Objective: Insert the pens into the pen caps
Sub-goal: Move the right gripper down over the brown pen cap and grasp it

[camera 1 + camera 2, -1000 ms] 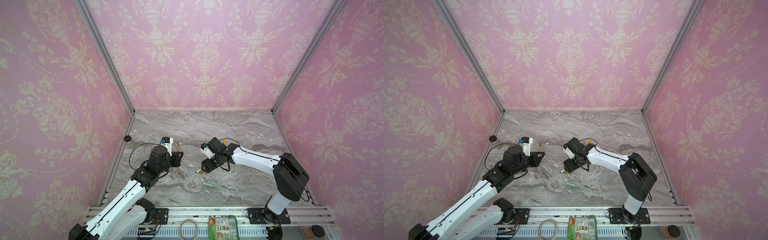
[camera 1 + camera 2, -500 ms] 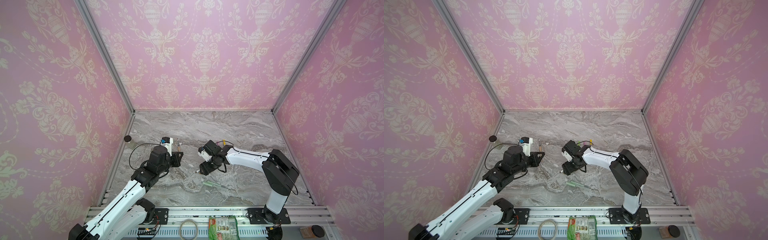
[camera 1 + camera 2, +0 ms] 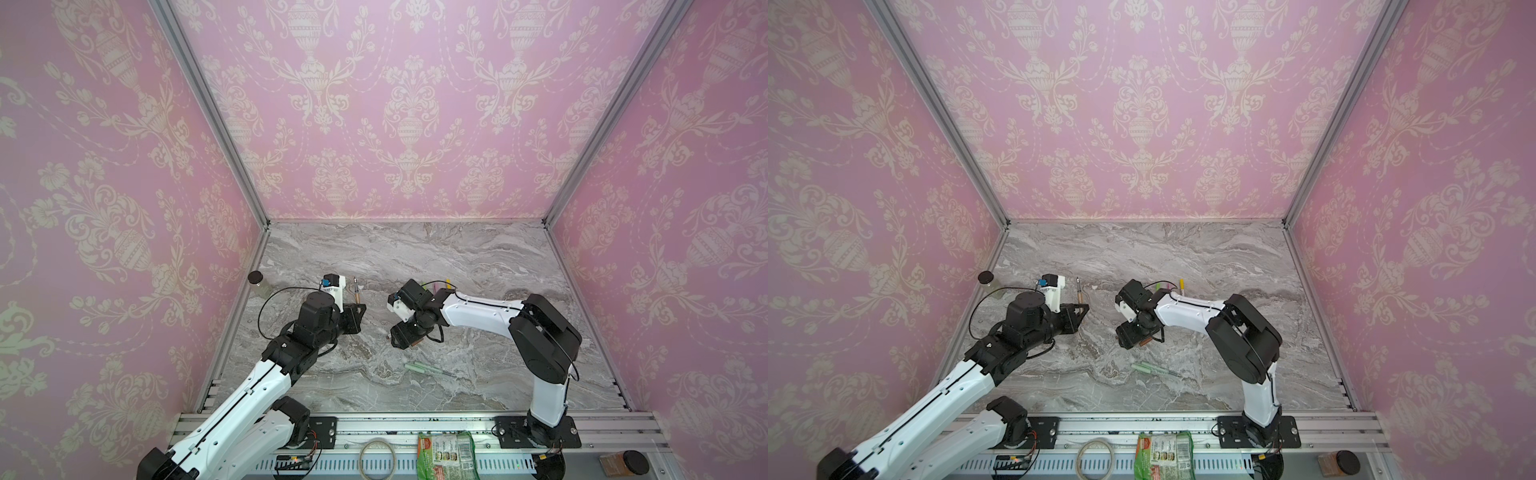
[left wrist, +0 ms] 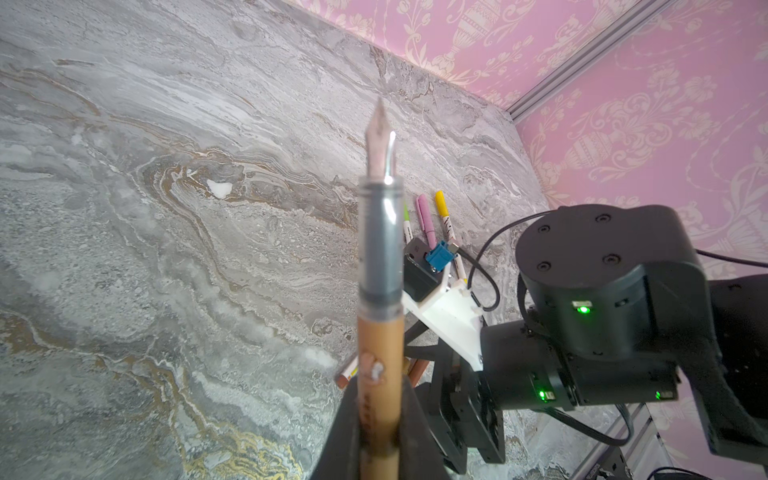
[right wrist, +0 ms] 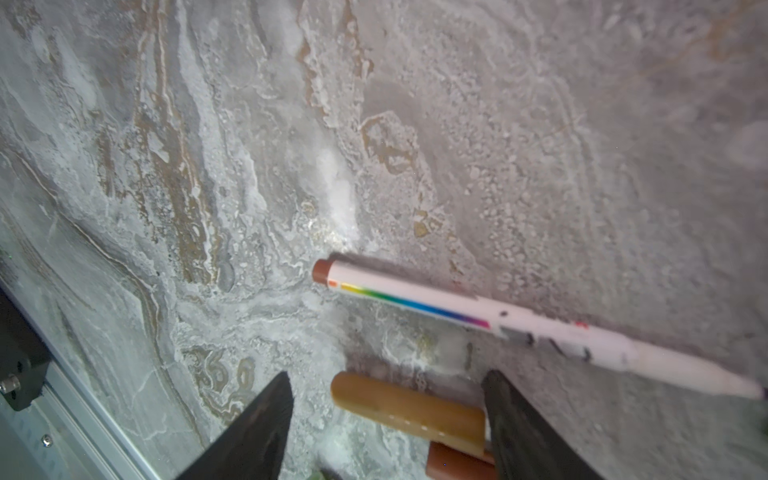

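A robotics lab test booth: left arm and right arm are bolted to an aluminium rail at a marble-print tabletop, boxed in by pink damask wallpaper on metal framing.

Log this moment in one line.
left gripper: shut on brown pen, nib bare | right gripper: open over tan cap on table | white pen: beside cap

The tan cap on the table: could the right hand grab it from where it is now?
Probably yes. The right hand is open with the tan cap lying between its fingers, nothing above it. A darker brown cap sits right beside it and might get caught too.
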### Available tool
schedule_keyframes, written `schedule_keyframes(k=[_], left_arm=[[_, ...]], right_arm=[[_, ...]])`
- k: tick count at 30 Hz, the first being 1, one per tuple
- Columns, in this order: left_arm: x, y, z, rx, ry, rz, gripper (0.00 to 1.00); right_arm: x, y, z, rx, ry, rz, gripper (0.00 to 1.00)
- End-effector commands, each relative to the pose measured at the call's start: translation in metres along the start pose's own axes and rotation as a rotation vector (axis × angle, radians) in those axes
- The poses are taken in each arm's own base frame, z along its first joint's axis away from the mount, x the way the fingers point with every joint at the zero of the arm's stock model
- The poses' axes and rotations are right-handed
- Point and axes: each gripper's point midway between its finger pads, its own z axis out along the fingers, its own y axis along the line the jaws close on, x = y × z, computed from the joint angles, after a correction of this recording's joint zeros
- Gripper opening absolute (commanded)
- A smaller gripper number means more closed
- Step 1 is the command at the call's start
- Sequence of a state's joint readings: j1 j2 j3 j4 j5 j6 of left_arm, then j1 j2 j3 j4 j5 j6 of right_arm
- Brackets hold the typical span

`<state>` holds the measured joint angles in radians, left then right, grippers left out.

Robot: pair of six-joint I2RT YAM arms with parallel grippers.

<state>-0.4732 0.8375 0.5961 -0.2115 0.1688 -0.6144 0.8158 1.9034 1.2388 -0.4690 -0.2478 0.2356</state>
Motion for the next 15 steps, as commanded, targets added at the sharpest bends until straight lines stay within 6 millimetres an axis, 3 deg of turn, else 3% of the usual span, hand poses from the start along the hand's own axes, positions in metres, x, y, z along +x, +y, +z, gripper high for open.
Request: schedule_keyframes(k=[1,15], left_arm=[[-0.003,0.007,-0.002,-0.034,-0.015,0.014,0.00],[-0.003,0.007,-0.006,-0.031,-0.022,0.011,0.00]], right_arm=[[0.005,0.007,0.006,0.005,0.044,-0.032,0.73],[0.028,0.009,0.006,0.071,0.121,-0.148,0.64]])
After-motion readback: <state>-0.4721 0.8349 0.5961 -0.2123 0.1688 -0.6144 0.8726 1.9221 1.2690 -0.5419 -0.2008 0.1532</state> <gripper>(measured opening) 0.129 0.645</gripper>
